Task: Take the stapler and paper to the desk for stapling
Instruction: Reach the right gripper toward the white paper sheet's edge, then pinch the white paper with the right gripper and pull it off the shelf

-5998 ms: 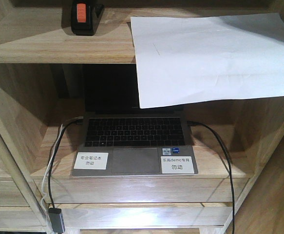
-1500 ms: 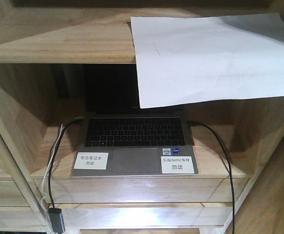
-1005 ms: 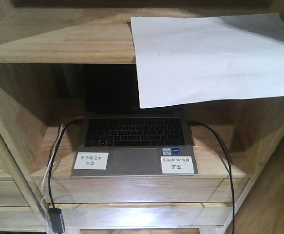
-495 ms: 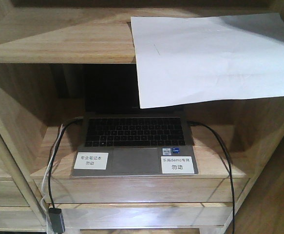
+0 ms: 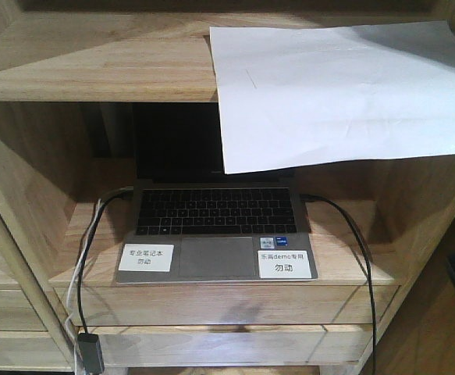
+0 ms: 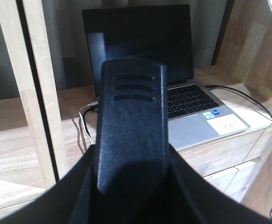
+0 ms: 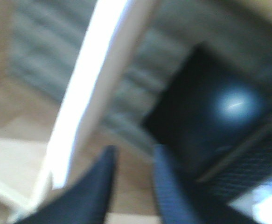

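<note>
Front view: we see the paper [image 5: 336, 94] on the upper shelf [image 5: 94, 62], overhanging its front edge at the right, above a laptop [image 5: 215, 211]. Left wrist: the left fingers [image 6: 75, 196] clamp the black stapler [image 6: 131, 121]. Right wrist, blurred: the right fingers [image 7: 101, 182] stand apart near the paper's white edge.

Left pincer [image 6: 131, 200] grips the stapler [image 6: 131, 112]; right pincer [image 7: 133, 186] stands parted.

bg: light-wood shelving unit [image 5: 32, 180] | upper shelf [image 5: 94, 66] over open bay | lower shelf [image 5: 211, 301] front edge brightly lit | bay rear dark
</note>
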### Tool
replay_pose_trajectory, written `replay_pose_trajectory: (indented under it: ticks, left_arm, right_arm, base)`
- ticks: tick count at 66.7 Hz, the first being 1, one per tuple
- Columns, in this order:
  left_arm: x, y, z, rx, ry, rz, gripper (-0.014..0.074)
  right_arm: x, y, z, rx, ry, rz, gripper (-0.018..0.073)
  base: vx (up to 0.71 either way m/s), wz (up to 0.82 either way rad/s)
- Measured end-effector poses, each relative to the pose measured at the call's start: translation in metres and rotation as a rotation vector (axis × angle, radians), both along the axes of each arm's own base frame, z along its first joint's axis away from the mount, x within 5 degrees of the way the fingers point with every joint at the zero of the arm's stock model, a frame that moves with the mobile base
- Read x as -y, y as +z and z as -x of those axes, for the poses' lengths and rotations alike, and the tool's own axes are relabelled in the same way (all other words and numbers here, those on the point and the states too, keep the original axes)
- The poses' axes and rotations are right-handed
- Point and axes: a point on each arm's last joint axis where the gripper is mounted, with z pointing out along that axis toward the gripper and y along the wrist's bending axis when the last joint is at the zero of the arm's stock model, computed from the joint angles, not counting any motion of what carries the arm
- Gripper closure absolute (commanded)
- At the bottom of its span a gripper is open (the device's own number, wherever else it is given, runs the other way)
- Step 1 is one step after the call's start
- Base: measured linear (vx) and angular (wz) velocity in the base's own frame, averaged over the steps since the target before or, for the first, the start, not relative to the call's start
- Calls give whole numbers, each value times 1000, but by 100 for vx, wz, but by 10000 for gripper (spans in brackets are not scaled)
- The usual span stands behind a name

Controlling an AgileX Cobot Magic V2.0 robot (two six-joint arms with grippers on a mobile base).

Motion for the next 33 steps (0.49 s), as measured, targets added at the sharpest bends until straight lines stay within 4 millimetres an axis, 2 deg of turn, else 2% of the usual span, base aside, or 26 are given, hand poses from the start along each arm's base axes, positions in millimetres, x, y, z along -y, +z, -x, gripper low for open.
replay_pose_trajectory:
  ticks: [7,12,18,33]
  left_arm:
    - [0,0,0,0,0,0,603]
    - [0,0,0,0,0,0,603]
    - [0,0,0,0,0,0,603]
    - [0,0,0,0,0,0,603]
  right_arm:
    - [-7,3,-11,39,56,-26,91]
    - [-12,2,-17,56,92,-39,56]
    - [-18,4,-27,74,131,-50,46]
    - [-30,17,-65,60,162,-44,47]
  base:
    - [0,0]
    - [0,0]
    - [0,0]
    - [0,0]
